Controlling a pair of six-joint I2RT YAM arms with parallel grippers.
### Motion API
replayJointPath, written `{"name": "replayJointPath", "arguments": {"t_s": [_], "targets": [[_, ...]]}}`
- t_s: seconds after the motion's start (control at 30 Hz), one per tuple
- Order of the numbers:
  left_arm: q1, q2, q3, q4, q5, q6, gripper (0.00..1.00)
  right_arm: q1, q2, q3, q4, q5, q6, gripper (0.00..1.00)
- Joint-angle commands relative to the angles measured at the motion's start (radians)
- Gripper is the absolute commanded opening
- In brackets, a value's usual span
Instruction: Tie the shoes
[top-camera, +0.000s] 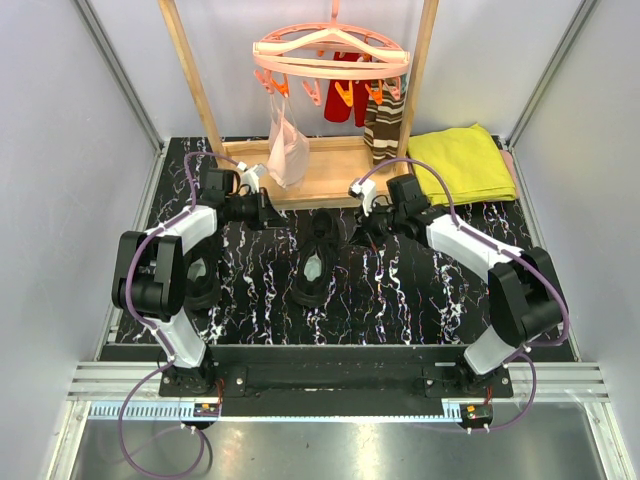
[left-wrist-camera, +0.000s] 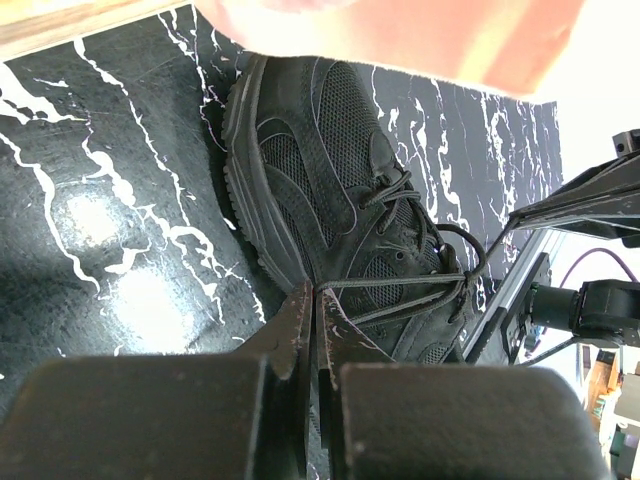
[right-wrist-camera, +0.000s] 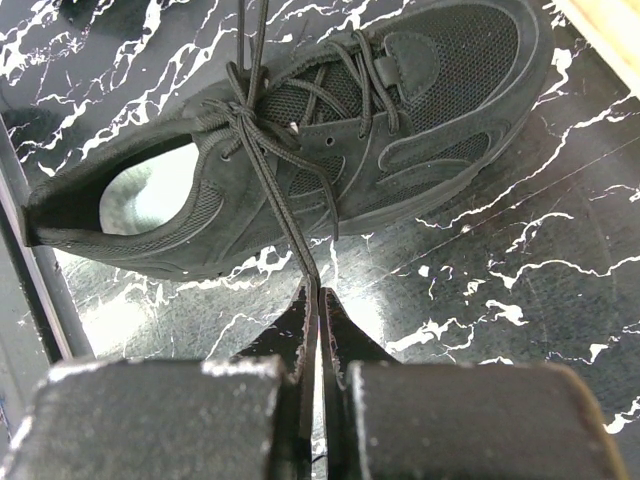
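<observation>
I see my left claw (left-wrist-camera: 317, 296) clamped on one lace (left-wrist-camera: 400, 281) of the black shoe (left-wrist-camera: 310, 150) on the counter (left-wrist-camera: 100, 300), my right claw (right-wrist-camera: 316, 290) clamped on the other lace (right-wrist-camera: 285, 215) across it.

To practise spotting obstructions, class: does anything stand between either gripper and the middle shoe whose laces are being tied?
Nothing visible does. The left gripper is shut on one lace and the right gripper on another, both of the same shoe. Each lace runs straight from the fingers to it above the tabletop.
</observation>
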Motion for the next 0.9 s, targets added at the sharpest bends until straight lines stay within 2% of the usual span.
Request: {"name": "replayJointPath", "arguments": {"t_s": [0.0,0.4,0.63,0.77,0.87], "targets": [[0.055,-0.003,0.014,0.054,-0.098,0.038,0.0,-0.037,0.008,-0.023,-0.04,0.098,-0.038,0.0],[0.079,0.009,0.012,0.035,-0.133,0.062,0.0,-0.042,0.027,-0.047,-0.04,0.149,-0.117,0.0],[0.058,0.003,0.009,0.038,-0.118,0.056,0.0,-0.04,0.093,0.003,-0.006,0.146,-0.094,0.0],[0.069,-0.011,-0.015,0.032,-0.133,0.067,0.0,-0.043,0.08,-0.011,-0.007,0.169,-0.132,0.0],[0.064,-0.022,-0.019,0.041,-0.092,0.067,0.0,-0.045,0.061,-0.024,-0.01,0.166,-0.14,0.0]]}}
